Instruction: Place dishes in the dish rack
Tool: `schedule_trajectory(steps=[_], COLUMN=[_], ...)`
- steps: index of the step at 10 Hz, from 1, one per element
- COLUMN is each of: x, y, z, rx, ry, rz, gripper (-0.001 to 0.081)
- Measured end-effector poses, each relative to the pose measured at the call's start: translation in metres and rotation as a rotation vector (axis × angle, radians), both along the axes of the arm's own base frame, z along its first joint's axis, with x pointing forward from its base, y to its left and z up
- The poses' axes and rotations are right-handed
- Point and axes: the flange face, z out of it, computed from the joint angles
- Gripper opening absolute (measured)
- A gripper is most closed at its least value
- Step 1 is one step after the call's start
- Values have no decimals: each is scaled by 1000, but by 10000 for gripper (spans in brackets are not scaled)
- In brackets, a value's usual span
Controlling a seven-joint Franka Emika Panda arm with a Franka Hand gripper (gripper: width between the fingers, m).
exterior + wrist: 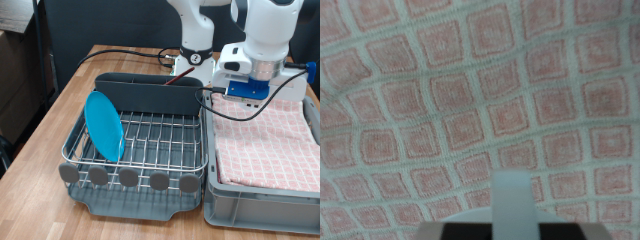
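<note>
The claw (247,92) hangs over the pink checked cloth (262,140); it is nearly closed. The round bright-blue plate (104,124) stands in the silver wire dish rack (150,140), toward the exterior view's left.

plate (103,125): bright blue
dish rack (150,140): silver wire, dark grey tray, dark grey box along far side
discs (128,177): round, grey, along the rack's near edge
bin (262,185): grey plastic
cloth (470,90): white with pink checks
arm (265,30): white, blue part low down
table (50,170): light brown wood
cables (130,52): black
</note>
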Motion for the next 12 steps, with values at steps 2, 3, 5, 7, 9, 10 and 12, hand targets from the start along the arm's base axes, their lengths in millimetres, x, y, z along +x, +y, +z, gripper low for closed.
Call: schedule_trajectory(steps=[2, 3, 5, 7, 9, 10, 12], x=[4, 7, 12, 10, 10, 12, 20], y=[-1, -2, -8, -13, -15, -21, -46], z=[19, 32, 63, 89, 84, 83, 81], rx=[-19, -38, -83, -96, -109, -117, -128], ry=[-44, -78, -163, -229, -227, -248, -303], rz=[-3, -13, -35, -19, 18, 76, 194], gripper=[72, 72, 72, 72, 72, 72, 72])
